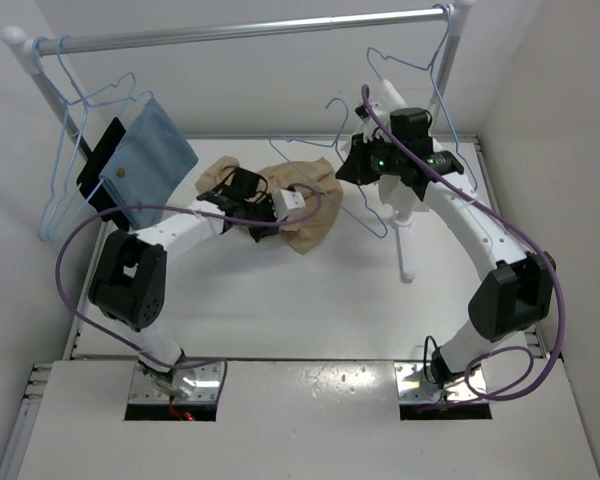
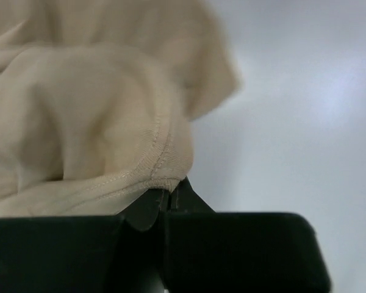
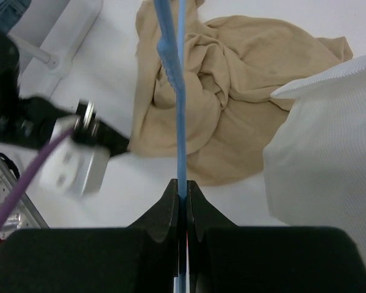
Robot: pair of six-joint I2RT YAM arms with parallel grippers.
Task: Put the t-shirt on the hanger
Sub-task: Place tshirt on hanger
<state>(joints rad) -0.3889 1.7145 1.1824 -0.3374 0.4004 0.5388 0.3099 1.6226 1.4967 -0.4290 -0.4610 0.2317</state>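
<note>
Currently, on my feeds, listed from the hands outward:

1. Left hand [image 2: 168, 198]: fingers pressed together, pinching the stitched hem of the t-shirt [image 2: 79, 122] right at their tips. The right wrist view shows it reaching the cloth from the shirt's side edge.

2. Right hand [image 3: 182, 190]: fingers pressed together on a wire of the hanger [image 3: 181, 140]. The light-blue wire runs straight out from between the fingertips and passes above the shirt. From the top view I read the hanger as tilted, with its hook uppermost and its triangle spreading toward the shirt.

3. T-shirt: tan, crumpled in a heap with deep folds. It lies on the surface [image 1: 280, 310] near the middle of the far edge, between the two hands. It is not threaded onto the hanger. One lobe of cloth lies on the far-left side of the left arm; the bulk sits under and beyond that arm's wrist.

4. White waffle towel [image 3: 323, 152]: close beside the right hand, overlapping the shirt's right side in the wrist view. I cannot tell whether they touch.

5. Rail [image 1: 250, 30]: spans the far edge from corner to corner.

6. Spare wire hangers [image 1: 65, 170]: hooked on the rail toward the far-left corner.

7. Blue cloth [image 1: 155, 145]: hanging just beside those hangers, well apart from the shirt.
</note>
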